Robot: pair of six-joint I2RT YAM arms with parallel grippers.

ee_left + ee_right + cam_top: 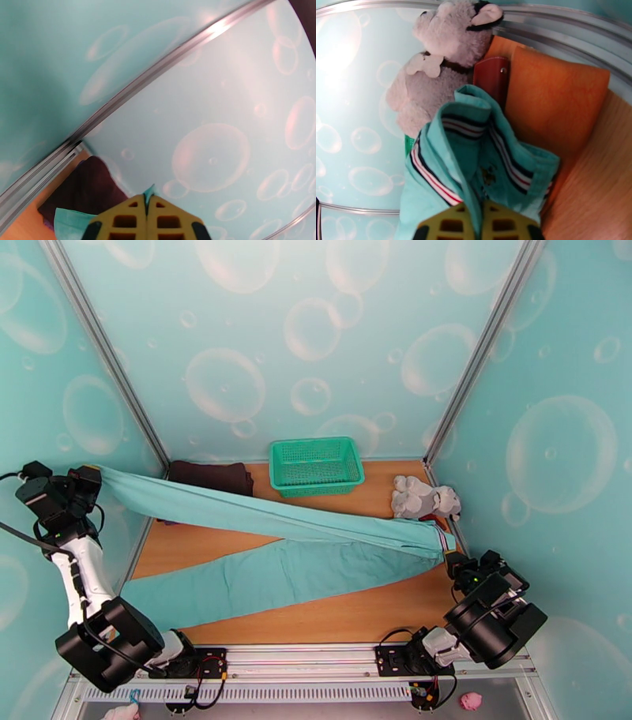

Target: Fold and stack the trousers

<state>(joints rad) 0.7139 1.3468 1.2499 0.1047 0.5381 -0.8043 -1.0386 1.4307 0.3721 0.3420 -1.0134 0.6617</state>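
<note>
Fold 1 in hand, my read: pairing the legs. Left pincer clenched on 1 leg's hem, raised at far left. Right pincer clenched on the striped waistband at the right edge. Trousers stretched between them, other leg flat on the table. Next: lay the raised leg onto the flat 1, edges aligned, cloth taut.

top: high, rear, looking down | wrists: close, facing walls | shared: trousers
</note>
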